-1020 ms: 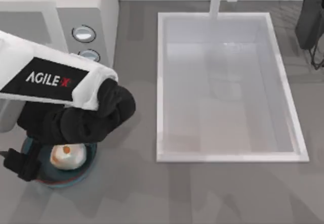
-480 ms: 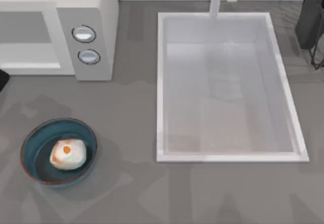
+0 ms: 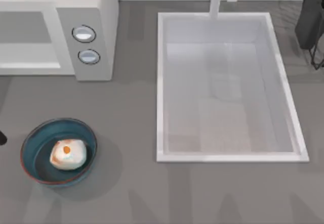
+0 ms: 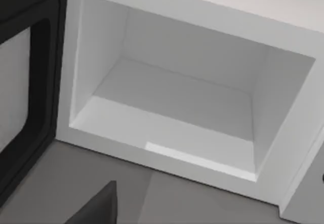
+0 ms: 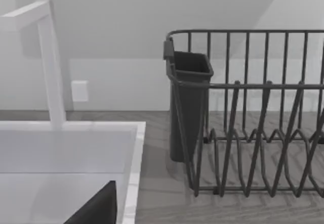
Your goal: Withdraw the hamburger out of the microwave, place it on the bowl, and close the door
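Now hamburger (image 3: 68, 154) in bowl (image 3: 31, 143); microwave (image 4: 202, 107) door (image 4: 25, 82) open.

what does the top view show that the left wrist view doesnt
Top view alone: the hamburger lying in the bowl, the microwave's two knobs, and the sink at the table's right.
Left wrist view alone: the left part of the microwave's bare white cavity and the door swung open beside it.
Both: the microwave itself and the grey table before it.
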Robot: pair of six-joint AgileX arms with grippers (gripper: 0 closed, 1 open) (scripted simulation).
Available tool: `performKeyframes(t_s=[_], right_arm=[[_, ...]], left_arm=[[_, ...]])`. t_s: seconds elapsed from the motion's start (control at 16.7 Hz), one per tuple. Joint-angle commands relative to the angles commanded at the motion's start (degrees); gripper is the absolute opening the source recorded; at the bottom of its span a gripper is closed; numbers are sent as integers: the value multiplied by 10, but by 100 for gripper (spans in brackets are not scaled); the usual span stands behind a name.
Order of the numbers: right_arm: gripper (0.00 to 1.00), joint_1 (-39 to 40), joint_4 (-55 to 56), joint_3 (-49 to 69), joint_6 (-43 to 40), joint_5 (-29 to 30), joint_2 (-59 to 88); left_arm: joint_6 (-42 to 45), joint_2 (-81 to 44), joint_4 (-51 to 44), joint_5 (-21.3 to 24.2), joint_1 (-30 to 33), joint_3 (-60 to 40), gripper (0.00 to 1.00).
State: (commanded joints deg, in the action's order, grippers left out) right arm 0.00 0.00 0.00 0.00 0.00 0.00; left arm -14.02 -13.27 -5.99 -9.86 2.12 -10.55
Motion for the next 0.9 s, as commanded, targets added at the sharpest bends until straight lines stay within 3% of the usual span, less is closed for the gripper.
performKeyframes(t_s=[0.3, 0.66, 0.9], right_arm=[[100, 0, 0, 0, 0, 0, 0], [100, 0, 0, 0, 0, 0, 0], [100, 0, 0, 0, 0, 0, 0]], left_arm=[[131, 124, 56, 91, -20, 98, 100], [140, 133, 60, 99, -21, 106, 100], [140, 133, 60, 99, -21, 106, 70]])
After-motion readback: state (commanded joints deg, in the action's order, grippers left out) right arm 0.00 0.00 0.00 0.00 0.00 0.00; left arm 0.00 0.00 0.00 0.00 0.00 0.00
